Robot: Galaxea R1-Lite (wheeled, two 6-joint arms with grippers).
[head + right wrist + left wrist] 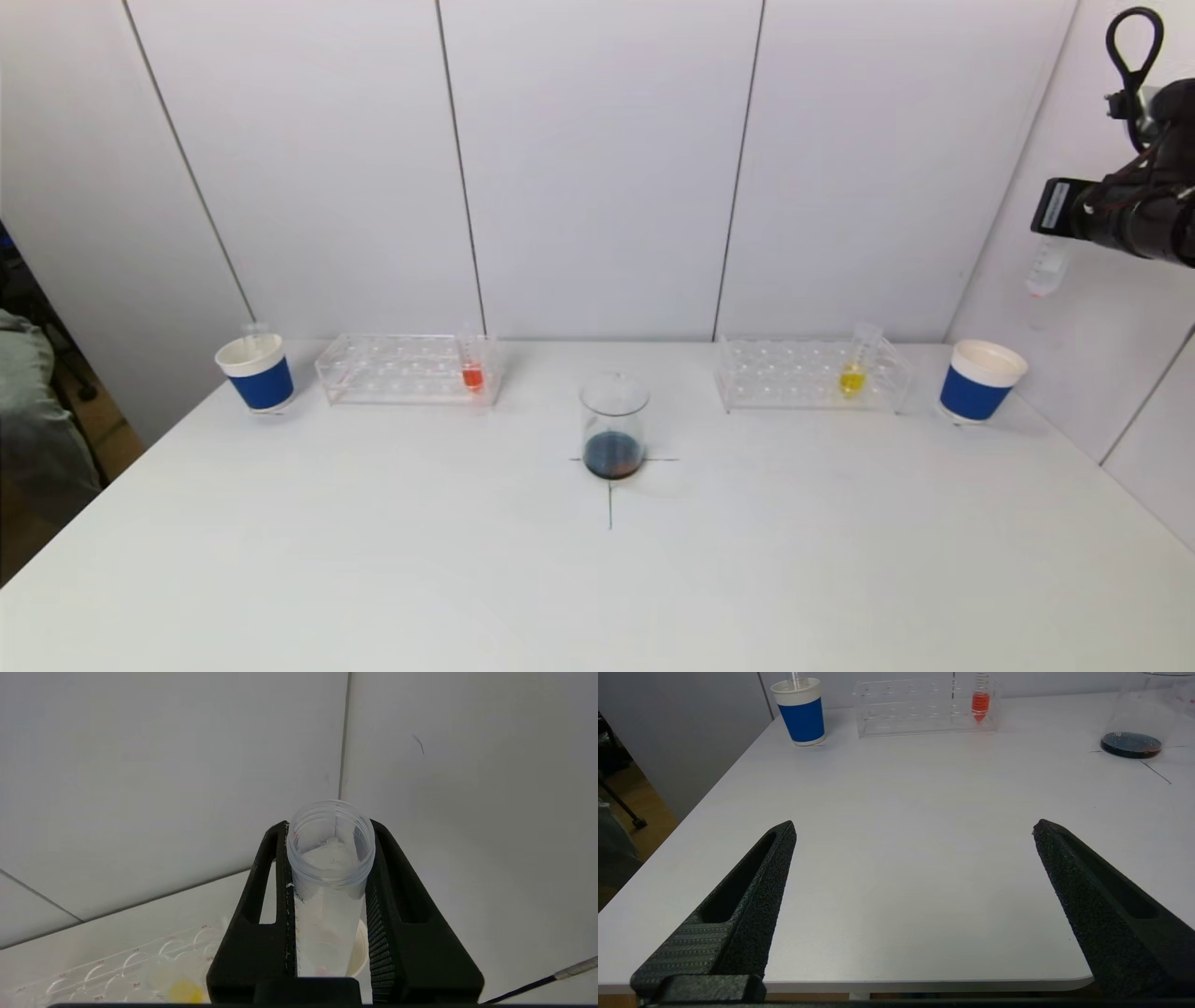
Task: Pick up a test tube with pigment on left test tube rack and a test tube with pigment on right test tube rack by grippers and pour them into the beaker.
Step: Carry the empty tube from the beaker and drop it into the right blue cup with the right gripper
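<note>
Holding: right gripper, raised at 2 o'clock above the right cup, jaws clenched on an empty tube held upright, mouth up
Left gripper: low over the near table edge at 7 o'clock, jaws spread wide, nothing between them
Table: white, black cross mark at centre
Beaker: on the cross mark, dark liquid in its bottom
Left rack: clear, 11 o'clock of the beaker; one tube of red pigment in its end nearest the beaker
Right rack: clear, 1 o'clock of the beaker; one tube of yellow pigment toward its outer end, leaning slightly
Left cup: blue and white, at 9 o'clock just beyond the left rack, an empty tube standing in it
Right cup: blue and white, at 3 o'clock just beyond the right rack
</note>
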